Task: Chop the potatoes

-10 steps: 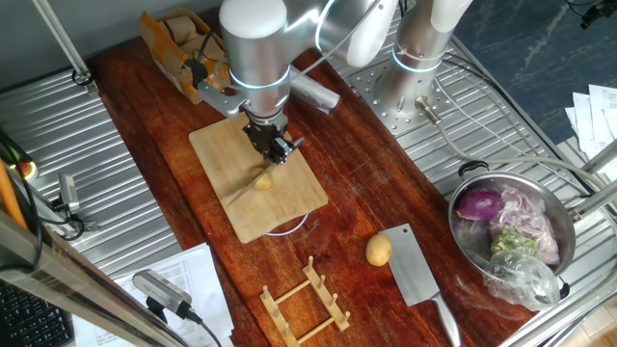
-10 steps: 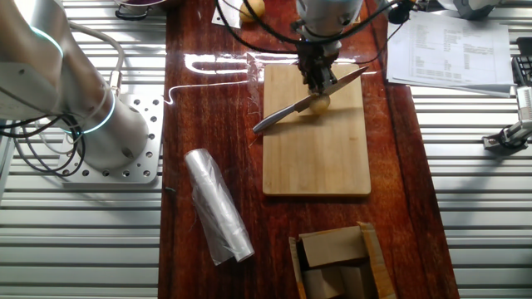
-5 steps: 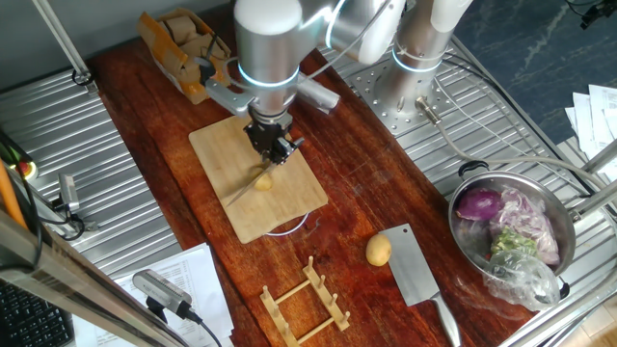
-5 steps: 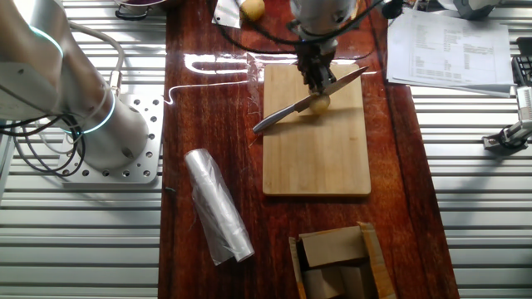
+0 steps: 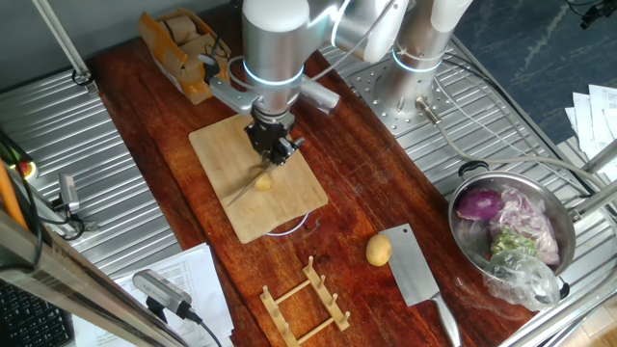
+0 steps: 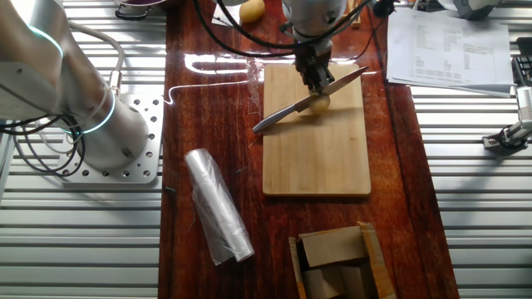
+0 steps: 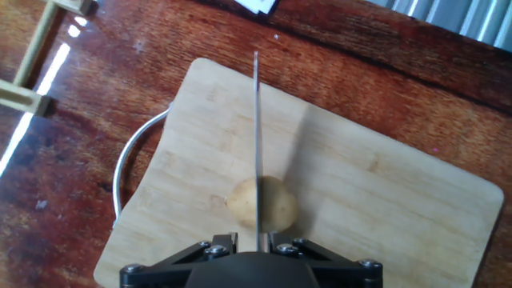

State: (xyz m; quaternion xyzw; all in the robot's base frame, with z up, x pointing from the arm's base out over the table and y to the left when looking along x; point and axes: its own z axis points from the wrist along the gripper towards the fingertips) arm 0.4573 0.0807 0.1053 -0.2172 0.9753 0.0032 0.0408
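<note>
A small yellow-tan potato (image 5: 263, 180) lies on the bamboo cutting board (image 5: 217, 154); it also shows in the other fixed view (image 6: 321, 102) and the hand view (image 7: 276, 202). My gripper (image 5: 277, 151) is shut on a knife (image 6: 287, 110) whose thin blade (image 7: 257, 136) rests edge-down across the potato's middle. The gripper (image 6: 319, 79) stands right above the potato. A second whole potato (image 5: 378, 251) sits on the wooden table beside a cleaver (image 5: 417, 275); it shows at the top of the other fixed view (image 6: 252, 9).
A steel pot (image 5: 571, 253) holding a purple-red onion (image 5: 479, 204) and scraps stands at right. A wooden rack (image 5: 307, 299) lies in front of the board. A cardboard box (image 5: 178, 40) and a plastic-wrap roll (image 6: 218, 206) lie beyond it. The arm's base (image 6: 100, 124) stands beside the table.
The arm's upper body has shifted a little to the right in one fixed view. The knife and potato stay in the same place.
</note>
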